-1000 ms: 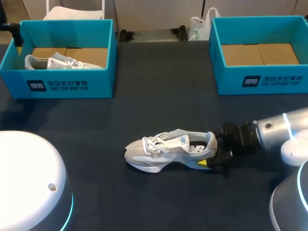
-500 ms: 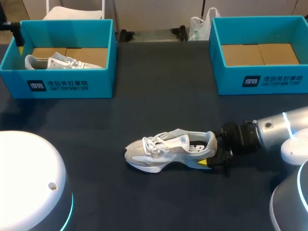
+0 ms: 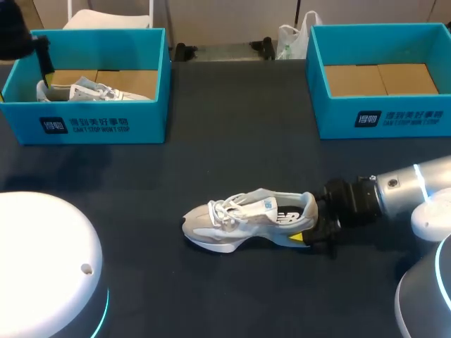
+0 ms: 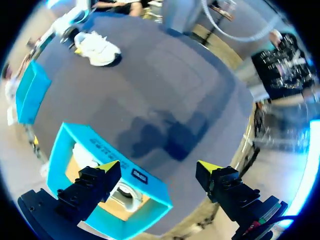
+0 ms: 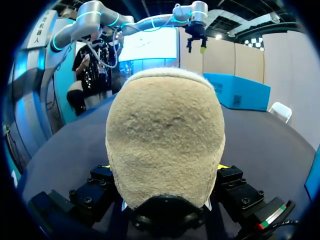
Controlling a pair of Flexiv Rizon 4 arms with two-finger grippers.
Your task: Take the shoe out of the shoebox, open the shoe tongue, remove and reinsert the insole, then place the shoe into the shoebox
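Observation:
A grey and white shoe (image 3: 243,220) lies on its sole mid-table, toe to the left. My right gripper (image 3: 318,232) is shut on its heel; in the right wrist view the tan heel (image 5: 165,135) fills the space between the fingers of that gripper (image 5: 162,167). My left gripper (image 3: 44,62) hangs open over the back left corner of the left teal shoebox (image 3: 106,123). In the left wrist view that gripper (image 4: 157,167) holds nothing, with the box (image 4: 145,177) below it. A second shoe (image 3: 84,90) lies in that box.
A second teal shoebox (image 3: 380,116) stands at the back right, showing only its cardboard floor. White arm bases sit at the front left (image 3: 42,260) and front right (image 3: 423,296). Dark table (image 3: 232,148) stretches between the boxes and the shoe.
My left gripper has come further into view over the left shoebox, shifting right. The right gripper and the shoe have not moved.

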